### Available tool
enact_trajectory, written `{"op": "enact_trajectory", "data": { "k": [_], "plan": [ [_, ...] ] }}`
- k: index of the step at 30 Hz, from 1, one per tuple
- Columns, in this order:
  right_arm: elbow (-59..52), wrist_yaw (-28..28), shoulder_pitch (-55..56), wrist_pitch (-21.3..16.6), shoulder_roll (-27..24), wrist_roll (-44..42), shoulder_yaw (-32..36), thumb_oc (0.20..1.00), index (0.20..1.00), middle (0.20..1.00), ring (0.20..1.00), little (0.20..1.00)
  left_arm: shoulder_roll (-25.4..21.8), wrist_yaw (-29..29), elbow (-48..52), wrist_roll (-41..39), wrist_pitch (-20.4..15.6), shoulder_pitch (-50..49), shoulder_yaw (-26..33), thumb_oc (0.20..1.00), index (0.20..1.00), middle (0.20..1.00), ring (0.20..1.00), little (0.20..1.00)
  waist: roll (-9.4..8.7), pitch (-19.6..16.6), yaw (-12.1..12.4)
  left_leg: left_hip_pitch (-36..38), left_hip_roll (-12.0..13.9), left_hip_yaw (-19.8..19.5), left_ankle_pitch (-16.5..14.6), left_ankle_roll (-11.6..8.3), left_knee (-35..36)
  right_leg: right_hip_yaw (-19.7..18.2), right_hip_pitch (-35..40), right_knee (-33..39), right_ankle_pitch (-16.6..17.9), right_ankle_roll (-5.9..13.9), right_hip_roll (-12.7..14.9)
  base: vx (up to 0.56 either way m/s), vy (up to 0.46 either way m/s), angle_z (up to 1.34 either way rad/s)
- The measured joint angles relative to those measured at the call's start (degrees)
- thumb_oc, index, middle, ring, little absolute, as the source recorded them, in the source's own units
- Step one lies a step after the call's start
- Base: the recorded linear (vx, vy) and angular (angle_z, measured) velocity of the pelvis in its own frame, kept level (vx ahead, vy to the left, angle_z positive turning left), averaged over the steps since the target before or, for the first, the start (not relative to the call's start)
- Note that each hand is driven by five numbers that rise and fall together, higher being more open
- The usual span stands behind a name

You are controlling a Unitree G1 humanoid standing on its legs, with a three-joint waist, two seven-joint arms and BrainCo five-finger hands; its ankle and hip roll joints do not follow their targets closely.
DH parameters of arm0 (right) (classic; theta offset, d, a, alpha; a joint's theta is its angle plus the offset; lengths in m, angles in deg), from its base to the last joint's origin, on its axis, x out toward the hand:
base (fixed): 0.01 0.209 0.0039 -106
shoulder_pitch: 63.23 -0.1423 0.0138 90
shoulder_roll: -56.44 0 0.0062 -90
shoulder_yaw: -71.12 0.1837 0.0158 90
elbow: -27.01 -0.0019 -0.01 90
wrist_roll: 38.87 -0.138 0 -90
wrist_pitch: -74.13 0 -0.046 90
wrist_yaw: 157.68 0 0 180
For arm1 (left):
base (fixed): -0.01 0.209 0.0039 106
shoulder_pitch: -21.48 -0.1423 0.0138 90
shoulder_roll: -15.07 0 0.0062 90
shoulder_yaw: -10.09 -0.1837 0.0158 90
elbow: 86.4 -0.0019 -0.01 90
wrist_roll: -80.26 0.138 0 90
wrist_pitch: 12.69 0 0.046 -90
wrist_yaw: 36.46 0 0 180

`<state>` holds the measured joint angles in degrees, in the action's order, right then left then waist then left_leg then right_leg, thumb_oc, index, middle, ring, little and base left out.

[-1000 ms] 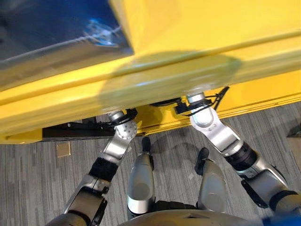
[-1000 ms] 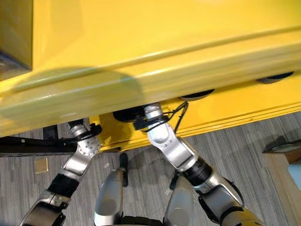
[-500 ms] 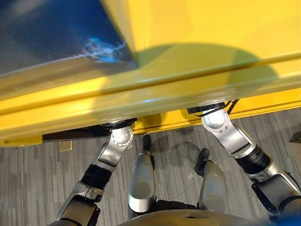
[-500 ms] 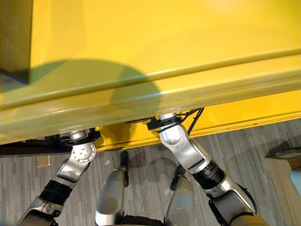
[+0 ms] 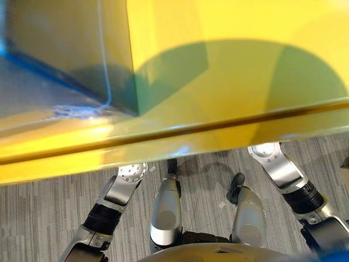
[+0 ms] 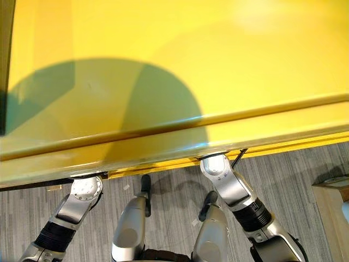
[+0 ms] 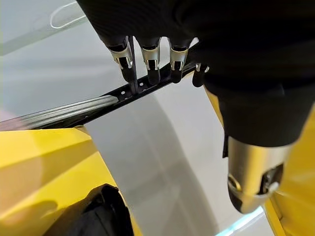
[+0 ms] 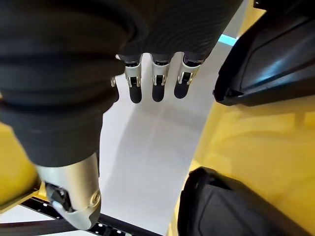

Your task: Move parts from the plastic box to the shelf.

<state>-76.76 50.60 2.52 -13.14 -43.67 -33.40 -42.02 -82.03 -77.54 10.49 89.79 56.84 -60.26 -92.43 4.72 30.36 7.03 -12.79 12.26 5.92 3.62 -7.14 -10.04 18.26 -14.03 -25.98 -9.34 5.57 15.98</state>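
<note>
Reaching beneath the yellow shelf (image 5: pixel 229 71), the left robot hand (image 7: pixel 147 54) and right robot hand (image 8: pixel 155 78) had their fingers straight and relaxed, holding nothing.

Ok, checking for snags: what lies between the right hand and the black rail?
Only bare pale surface between right hand and black rail, right wrist view.

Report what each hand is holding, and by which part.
Nothing in the right hand, fingers relaxed over a pale surface. The left hand is by a black rail; it holds nothing.
</note>
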Motion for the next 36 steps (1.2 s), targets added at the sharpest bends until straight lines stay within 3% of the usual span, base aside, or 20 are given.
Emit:
{"op": "enact_trajectory", "data": {
  "k": [7,10,11,12,13,15,16,17,19,20,22,24,25,28,36],
  "plan": [
    [0.0,0.15,-0.67,-0.12,-0.38,-2.07,0.05,1.0,1.0,1.0,1.0,1.0,-0.11,-0.65,1.04,-0.16,-1.23,-2.42,0.93,1.0,1.0,1.0,1.0,1.0,1.41,-0.07,0.63,-0.15,1.37,0.16,2.53,0.41,1.73,2.52,-0.83,-4.72,-3.63,-1.79,-0.17,-0.02,-0.105,0.18],
    [0.0,0.34,-0.79,-0.06,-0.2,-2.66,-0.14,1.0,1.0,1.0,1.0,1.0,-0.14,-0.66,1.08,-0.21,-1.25,-3.0,1.44,1.0,1.0,1.0,1.0,1.0,1.79,-0.2,2.04,0.46,2.99,1.67,4.8,2.34,5.09,4.52,-0.82,-5.4,-4.78,-3.26,-1.35,-0.05,-0.116,0.43],
    [-0.08,2.45,-0.64,0.28,0.17,-3.3,-0.11,1.0,1.0,1.0,1.0,1.0,0.13,-0.43,1.16,-0.19,-1.59,-2.05,0.69,1.0,1.0,1.0,1.0,1.0,1.98,-0.24,0.7,0.89,2.77,8.11,10.24,10.64,10.36,8.2,0.72,-4.74,-5.08,-4.45,-1.36,-0.19,-0.073,0.96],
    [-0.16,2.99,-0.88,0.31,0.29,-3.8,-0.19,1.0,1.0,1.0,1.0,1.0,-0.37,-0.51,1.69,-0.15,-2.02,-1.03,0.1,1.0,1.0,1.0,1.0,1.0,1.65,-0.23,0.24,1.47,3.39,11.65,7.31,14.72,12.04,9.64,0.88,-4.55,-5.02,-5.52,-0.59,-0.17,-0.037,1.05],
    [-0.16,3.36,-1.31,0.35,0.2,-4.33,-0.2,1.0,1.0,1.0,1.0,1.0,-1.13,-0.7,1.71,-0.17,-2.44,-0.36,0.08,1.0,1.0,1.0,1.0,1.0,0.22,0.12,0.34,0.18,4.47,15.77,2.38,12.24,7.72,10.3,0.36,-4.79,-5.01,-6.49,0.72,-0.17,-0.002,0.38],
    [-0.16,3.52,-2.01,0.6,-0.85,-4.73,-0.39,1.0,1.0,1.0,1.0,1.0,-1.73,-2.22,1.15,-0.41,-2.49,-1.17,0.15,1.0,1.0,1.0,1.0,1.0,-0.74,0.45,0.35,-0.67,5.33,16.18,-0.94,7.77,-9.14,9.24,0.4,-5.33,-4.98,-6.66,2.5,-0.21,0.021,-0.06],
    [-0.09,3.86,-2.55,0.56,-2.27,-4.92,-0.29,1.0,1.0,1.0,1.0,1.0,-1.94,-3.42,0.91,-0.52,-2.7,-1.31,0.17,1.0,1.0,1.0,1.0,1.0,-0.6,0.24,-1.33,-0.7,4.7,15.48,-1.16,2.83,-14.32,8.97,0.23,-6.26,-4.91,-6.34,2.57,-0.24,0.059,-0.12],
    [0.11,4.18,-3.11,0.48,-2.84,-5.32,0.03,1.0,1.0,1.0,1.0,1.0,-2.11,-4.47,0.71,-0.61,-2.74,-0.26,0.19,1.0,1.0,1.0,1.0,1.0,-1.73,0.21,-1.35,-2.22,3.89,14.01,0.86,0.26,-16.11,8.52,-0.91,-7.01,-4.68,-6.58,3.9,-0.19,0.195,-0.17],
    [1.64,4.6,-5.19,0.35,-3.62,-5.4,0.43,1.0,1.0,1.0,1.0,1.0,-2.32,-5.97,0.7,-0.66,-3.33,2.06,0.1,1.0,1.0,1.0,1.0,1.0,-2.29,0.32,-0.92,-6.64,5.13,9.61,0.48,0.18,-23.57,7.6,-1.5,-6.0,-3.62,-6.03,3.48,-0.11,0.257,-0.33],
    [1.81,4.49,-4.86,0.19,-3.17,-5.41,1.99,1.0,1.0,1.0,1.0,1.0,-2.04,-6.01,0.59,-0.44,-3.52,3.2,-0.22,1.0,1.0,1.0,1.0,1.0,-2.24,0.29,-1.68,-7.85,4.74,8.69,-3.93,0.97,-26.78,7.63,-1.35,-6.27,-3.34,-5.82,3.23,-0.01,0.217,-0.25],
    [1.26,4.65,-3.7,0.06,-3.14,-5.41,3.6,1.0,1.0,1.0,1.0,1.0,-2.31,-5.66,0.61,0.35,-4.0,4.37,-0.41,1.0,1.0,1.0,1.0,1.0,-2.22,0.17,-2.7,-4.43,2.51,13.15,-10.64,6.07,-24.62,7.0,-0.83,-6.12,-2.58,-4.78,3.47,-0.03,0.156,-0.11],
    [1.69,5.0,-2.77,-0.19,-2.71,-5.39,4.91,1.0,1.0,1.0,1.0,1.0,-2.33,-5.0,-0.13,0.57,-3.88,7.53,-1.84,1.0,1.0,1.0,1.0,1.0,-2.55,0.16,-3.77,-1.64,0.0,14.06,-14.16,4.87,-19.18,6.62,-0.06,-5.6,-1.22,-2.8,4.14,-0.06,0.103,0.2],
    [3.09,4.9,-2.9,-0.66,-0.61,-5.4,4.38,1.0,1.0,1.0,1.0,1.0,-2.28,-3.79,-0.15,1.45,-3.88,9.26,-5.64,1.0,1.0,1.0,1.0,1.0,-2.8,0.02,-2.93,-1.7,-1.15,14.26,-14.66,5.82,-19.34,6.22,0.04,-4.38,0.5,-1.99,4.94,-0.06,0.124,0.15],
    [3.89,4.61,-2.64,-1.78,1.38,-5.38,4.3,1.0,1.0,1.0,1.0,1.0,-2.16,-2.49,0.15,3.0,-3.55,10.03,-8.26,1.0,1.0,1.0,1.0,1.0,-3.37,-0.31,-4.12,-2.05,-2.44,15.56,-16.76,8.26,-22.28,5.04,0.49,-4.16,1.95,-0.26,6.69,-0.05,0.131,-0.01],
    [3.81,4.58,-2.24,-2.36,0.89,-5.37,4.36,1.0,1.0,1.0,1.0,1.0,-2.15,-2.78,0.06,2.86,-2.16,8.77,-7.26,1.0,1.0,1.0,1.0,1.0,-4.04,-0.7,-4.84,-2.1,-1.63,15.79,-17.36,8.35,-24.12,3.79,-0.41,-6.16,1.32,-0.55,6.51,-0.05,0.067,-0.05]
  ]
}}
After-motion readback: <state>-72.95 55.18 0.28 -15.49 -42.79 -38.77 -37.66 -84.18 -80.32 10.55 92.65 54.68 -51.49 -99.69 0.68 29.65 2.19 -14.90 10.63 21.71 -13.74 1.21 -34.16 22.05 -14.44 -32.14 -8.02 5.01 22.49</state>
